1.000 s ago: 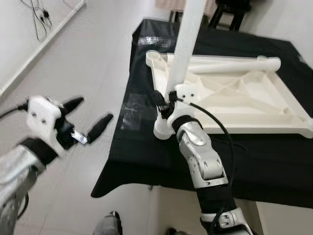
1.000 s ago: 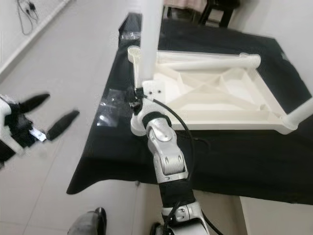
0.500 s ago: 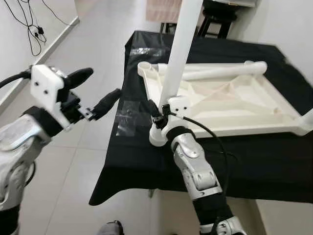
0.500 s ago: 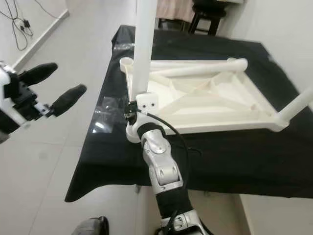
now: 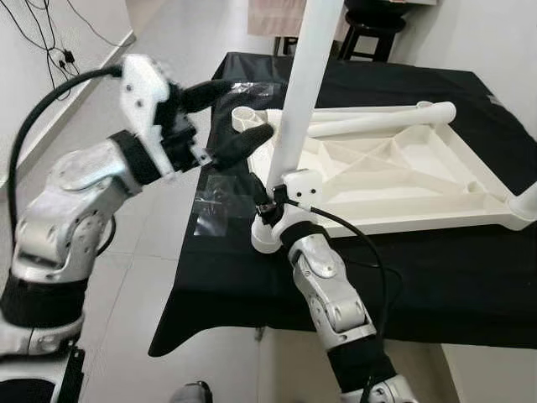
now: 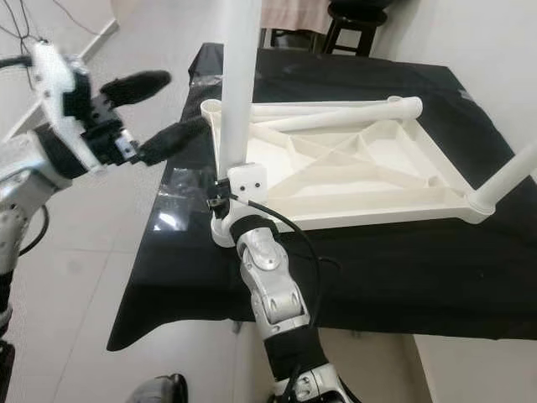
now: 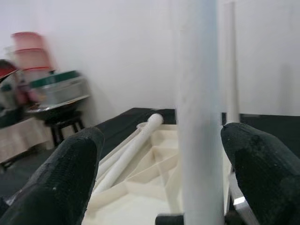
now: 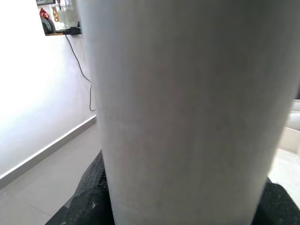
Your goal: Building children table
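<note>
The white plastic table leg (image 5: 306, 80) stands upright, long axis vertical, in the corner socket of the upturned white plastic tabletop (image 5: 403, 180) on the black-draped table (image 5: 436, 269). The right gripper (image 5: 270, 210) clamps its base. The left gripper (image 5: 222, 117), fingers spread, hangs at the leg's 9 o'clock; the leg lies beyond its fingertips (image 7: 77, 159).

A black cloth (image 5: 436, 277) is covering the work surface and hanging over its near edge. A dark stool (image 5: 377, 21) is standing beyond the far side. Cables (image 5: 42, 42) are trailing along the white wall at far left, above pale floor tiles (image 5: 117, 336).
</note>
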Motion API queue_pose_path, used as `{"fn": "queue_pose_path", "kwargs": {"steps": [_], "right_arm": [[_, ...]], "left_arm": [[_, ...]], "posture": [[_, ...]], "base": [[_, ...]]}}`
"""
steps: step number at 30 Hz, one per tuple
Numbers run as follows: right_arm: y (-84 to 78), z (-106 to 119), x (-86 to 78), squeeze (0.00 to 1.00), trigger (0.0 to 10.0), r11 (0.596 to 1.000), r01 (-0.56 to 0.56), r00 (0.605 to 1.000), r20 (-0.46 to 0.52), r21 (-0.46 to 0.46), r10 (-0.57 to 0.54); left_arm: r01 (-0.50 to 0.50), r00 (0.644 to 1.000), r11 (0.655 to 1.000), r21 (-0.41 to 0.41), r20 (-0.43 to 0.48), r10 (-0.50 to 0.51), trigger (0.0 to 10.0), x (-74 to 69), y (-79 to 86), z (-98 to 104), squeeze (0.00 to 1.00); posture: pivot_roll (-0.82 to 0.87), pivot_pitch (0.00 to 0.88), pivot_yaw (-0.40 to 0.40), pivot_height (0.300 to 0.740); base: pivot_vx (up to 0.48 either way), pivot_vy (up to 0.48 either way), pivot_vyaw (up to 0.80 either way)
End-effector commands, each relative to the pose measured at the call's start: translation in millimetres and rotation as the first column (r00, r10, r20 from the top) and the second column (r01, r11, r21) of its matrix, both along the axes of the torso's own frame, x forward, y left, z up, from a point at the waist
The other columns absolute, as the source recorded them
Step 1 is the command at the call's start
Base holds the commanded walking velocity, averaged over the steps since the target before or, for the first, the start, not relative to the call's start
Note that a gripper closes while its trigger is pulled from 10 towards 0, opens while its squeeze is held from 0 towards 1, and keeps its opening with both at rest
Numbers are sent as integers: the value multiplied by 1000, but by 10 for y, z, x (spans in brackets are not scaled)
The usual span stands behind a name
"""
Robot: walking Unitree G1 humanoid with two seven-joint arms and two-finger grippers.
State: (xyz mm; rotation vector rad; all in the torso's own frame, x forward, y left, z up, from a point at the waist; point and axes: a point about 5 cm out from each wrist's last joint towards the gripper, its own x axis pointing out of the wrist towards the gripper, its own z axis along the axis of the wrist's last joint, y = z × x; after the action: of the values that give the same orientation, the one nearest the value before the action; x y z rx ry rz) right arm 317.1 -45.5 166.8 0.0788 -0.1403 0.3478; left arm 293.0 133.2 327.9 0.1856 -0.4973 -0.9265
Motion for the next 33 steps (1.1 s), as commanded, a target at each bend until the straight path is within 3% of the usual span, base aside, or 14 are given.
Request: {"fn": "queue_pose_path", "kwargs": {"steps": [1, 3, 4, 9, 17, 18, 25, 31, 32, 33], "right_arm": [[282, -417, -160, 0, 10000, 992, -7, 971, -236, 129, 37], [292, -411, -166, 0, 10000, 991, -13, 972, -232, 130, 43], [318, -404, -176, 0, 10000, 991, -32, 975, -216, 127, 59], [350, -394, -184, 0, 10000, 991, -55, 976, -203, 121, 79], [379, -372, -196, 0, 10000, 991, -80, 979, -179, 106, 98], [385, -369, -195, 0, 10000, 991, -84, 979, -175, 102, 101], [404, -361, -198, 0, 10000, 991, -98, 980, -163, 91, 112], [427, -354, -188, 0, 10000, 988, -148, 976, -154, 48, 154], [467, -317, -202, 1000, 10000, 979, -203, 970, -133, 31, 205], [467, -317, -202, 1000, 10000, 979, -203, 970, -133, 31, 205]], "left_arm": [[42, 999, 999, 3, -2, -42, 10000, 2, -59, -4, 0], [67, 998, 998, 16, 0, -67, 10000, 27, -115, 24, 0], [97, 995, 994, 41, -16, -97, 10000, 124, -207, 62, 0], [95, 992, 993, 67, -90, -89, 10000, 306, -304, 65, 0], [153, 975, 985, 82, -174, -137, 10000, 457, -450, 148, 0], [166, 972, 982, 85, -184, -149, 0, 486, -476, 183, 0], [192, 966, 972, 131, -197, -165, 0, 528, -540, 251, 0], [202, 967, 969, 142, -188, -174, 0, 477, -570, 283, 0], [203, 966, 969, 139, -187, -176, 0, 461, -571, 288, 0], [203, 966, 969, 139, -187, -176, 0, 461, -571, 288, 0]], "posture": [[158, 186, -21, 740], [157, 189, -19, 740], [158, 191, -19, 740], [159, 192, -19, 740], [158, 192, -17, 740], [157, 192, -13, 740], [159, 192, -14, 740], [159, 188, -19, 740], [159, 187, -22, 740], [159, 187, -22, 740]], "base": [[0, 0, 0], [0, 0, 0], [0, 0, 0], [0, 0, 0], [0, 0, 0], [0, 0, 0], [0, 0, 0], [0, 0, 0], [0, 0, 0], [0, 0, 0]]}}
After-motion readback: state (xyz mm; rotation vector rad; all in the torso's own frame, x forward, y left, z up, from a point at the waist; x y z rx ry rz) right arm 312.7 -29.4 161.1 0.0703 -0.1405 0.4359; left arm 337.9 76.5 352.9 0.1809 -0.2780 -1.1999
